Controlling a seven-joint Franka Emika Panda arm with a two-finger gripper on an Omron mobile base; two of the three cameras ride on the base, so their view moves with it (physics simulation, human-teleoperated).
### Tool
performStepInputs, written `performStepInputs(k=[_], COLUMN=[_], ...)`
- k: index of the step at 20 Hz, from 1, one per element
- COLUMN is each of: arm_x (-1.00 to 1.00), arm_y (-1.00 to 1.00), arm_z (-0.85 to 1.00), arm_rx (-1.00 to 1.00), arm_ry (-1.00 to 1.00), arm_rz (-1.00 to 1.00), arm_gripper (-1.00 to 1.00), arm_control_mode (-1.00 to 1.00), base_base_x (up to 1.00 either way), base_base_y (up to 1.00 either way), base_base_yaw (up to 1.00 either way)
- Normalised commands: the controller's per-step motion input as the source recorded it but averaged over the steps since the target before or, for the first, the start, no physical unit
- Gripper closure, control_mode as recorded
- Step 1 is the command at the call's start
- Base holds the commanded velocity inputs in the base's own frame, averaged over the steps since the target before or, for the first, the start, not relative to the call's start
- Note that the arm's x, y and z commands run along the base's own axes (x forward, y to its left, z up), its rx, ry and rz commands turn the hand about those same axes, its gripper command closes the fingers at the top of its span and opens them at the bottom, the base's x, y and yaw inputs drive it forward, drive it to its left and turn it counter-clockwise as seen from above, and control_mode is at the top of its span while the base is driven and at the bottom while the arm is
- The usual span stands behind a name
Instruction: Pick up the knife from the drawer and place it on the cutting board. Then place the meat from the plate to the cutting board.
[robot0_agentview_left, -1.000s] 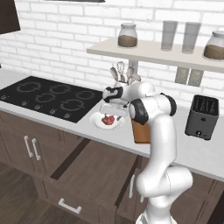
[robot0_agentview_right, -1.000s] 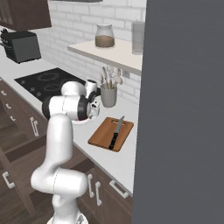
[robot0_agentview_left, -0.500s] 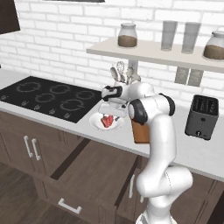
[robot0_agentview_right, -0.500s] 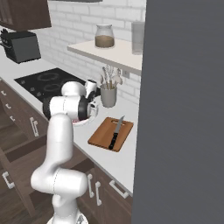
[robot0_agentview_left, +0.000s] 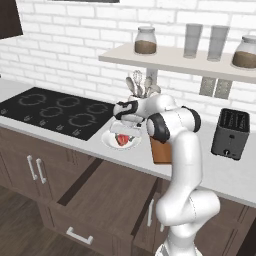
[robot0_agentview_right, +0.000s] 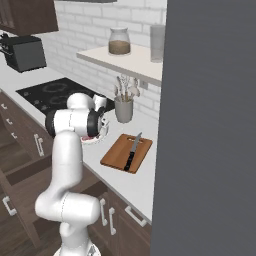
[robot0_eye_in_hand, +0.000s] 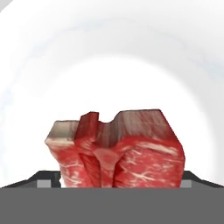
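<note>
Left base view: I have the gripper (robot0_agentview_left: 123, 131) low over the plate (robot0_agentview_left: 109, 142), pointing down at the meat (robot0_agentview_left: 122, 140), a small red wedge with pink at its edge, lying on the round white plate on the pale counter (robot0_agentview_left: 220, 172). From here I cannot tell whether the jaws are apart or together. My arm's elbow covers most of the cutting board (robot0_agentview_left: 161, 150); a reddish-brown corner shows past it. The black glass cooktop (robot0_agentview_left: 52, 111) sits left of the plate, a white utensil crock (robot0_agentview_left: 138, 100) with grey spoons just behind the gripper, a black toaster (robot0_agentview_left: 230, 134) well to the right. The dark brown wooden drawer (robot0_agentview_left: 107, 200) stands pulled open below the counter, with a short white bar handle.

Right base view: the knife (robot0_agentview_right: 132, 151) lies flat on the cutting board (robot0_agentview_right: 115, 156), silver-grey blade toward the wall, black handle toward the counter edge. The board is rectangular with a darker rim, right of the plate (robot0_agentview_right: 100, 135); the arm hides most of the plate. A grey panel blocks the right side.

Hand view: the meat (robot0_eye_in_hand: 116, 151) is close up between the fingertips (robot0_eye_in_hand: 43, 180), marbled red with white streaks, a pale fatty side on the left and a notch on top. The jaws stand apart on either side of it; I can't tell if they touch it. Smooth white plate (robot0_eye_in_hand: 109, 52) behind.
</note>
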Motion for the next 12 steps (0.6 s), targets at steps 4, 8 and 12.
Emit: performStepInputs(k=[4, 8, 12], arm_x=[-0.01, -0.02, -0.4], arm_y=[0.03, 0.0, -0.19], arm_z=[-0.09, 0.0, 0.44], arm_rx=[0.0, 0.0, 0.0], arm_ry=[-0.01, -0.05, -0.11], arm_rz=[0.0, 0.0, 0.09], arm_gripper=[1.0, 1.0, 1.0], arm_control_mode=[-1.0, -1.0, -1.0], base_base_x=[0.0, 0.0, 0.0], base_base_y=[0.0, 0.0, 0.0], base_base_yaw=[0.0, 0.0, 0.0])
